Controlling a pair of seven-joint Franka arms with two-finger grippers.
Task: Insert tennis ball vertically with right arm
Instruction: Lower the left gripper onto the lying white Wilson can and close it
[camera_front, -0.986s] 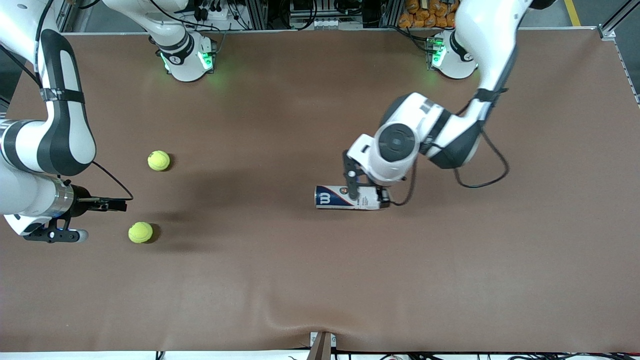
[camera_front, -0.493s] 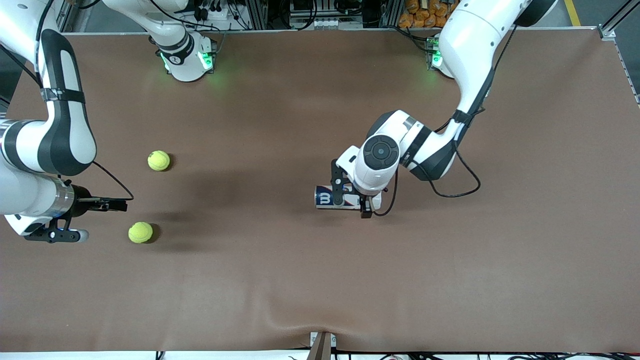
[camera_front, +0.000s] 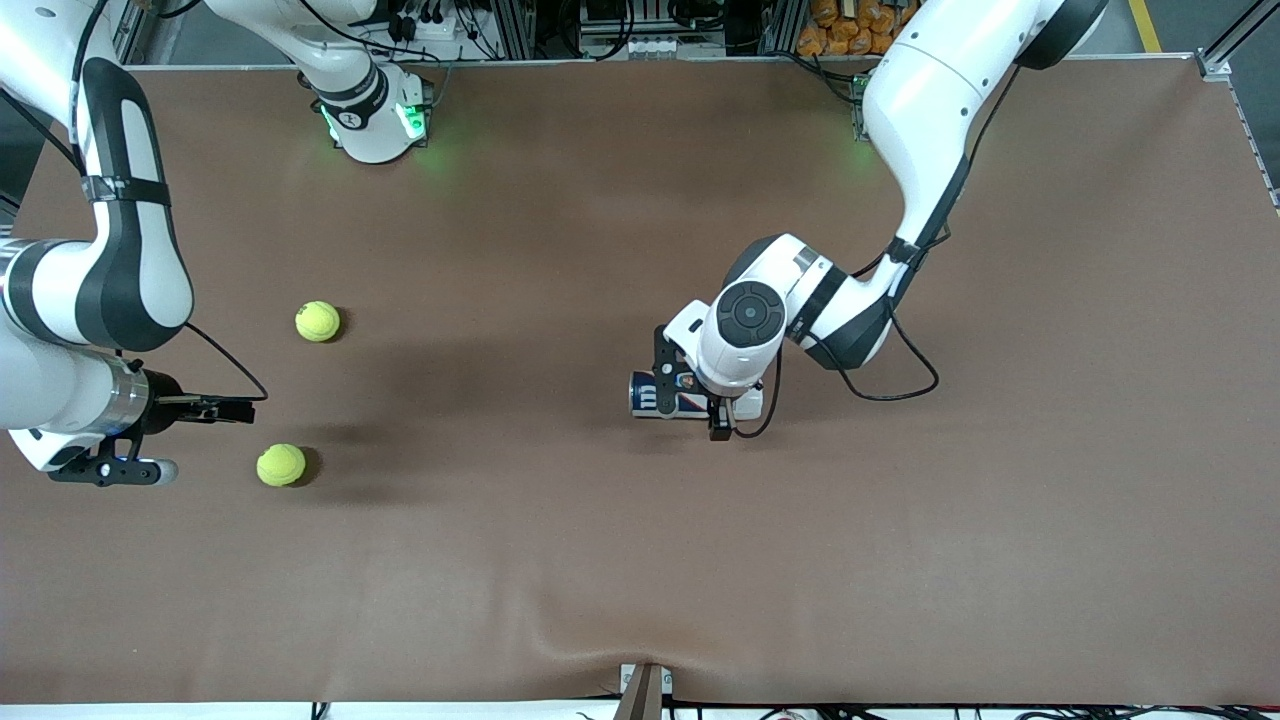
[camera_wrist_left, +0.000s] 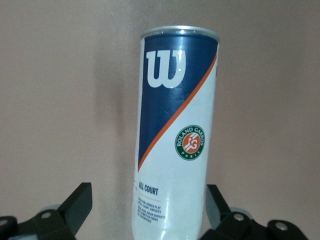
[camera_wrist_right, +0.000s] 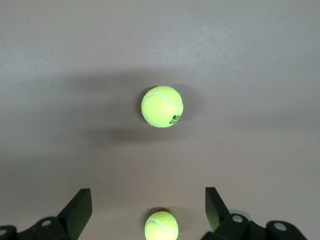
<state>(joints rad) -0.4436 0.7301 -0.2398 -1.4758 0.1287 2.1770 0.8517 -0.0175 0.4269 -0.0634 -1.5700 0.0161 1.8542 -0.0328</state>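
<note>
Left wrist view alone shows the can's (camera_wrist_left: 175, 135) label: blue-white Wilson, lying flat on the table (camera_front: 640, 560), between the spread fingers of the left gripper (camera_front: 686, 392), not clamped. Right gripper (camera_front: 215, 408) hangs at the right arm's end, fingers apart; one tennis ball (camera_front: 281, 465) near them, nearer the camera, second ball (camera_front: 318, 321) farther.

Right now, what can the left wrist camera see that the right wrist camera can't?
Only the left wrist view shows the tennis ball can, lying on the table between the open fingers of the left gripper. Only the right wrist view shows two tennis balls: the nearer ball and the farther ball, with the right gripper open over the table. Both show the same brown table and black fingers.
</note>
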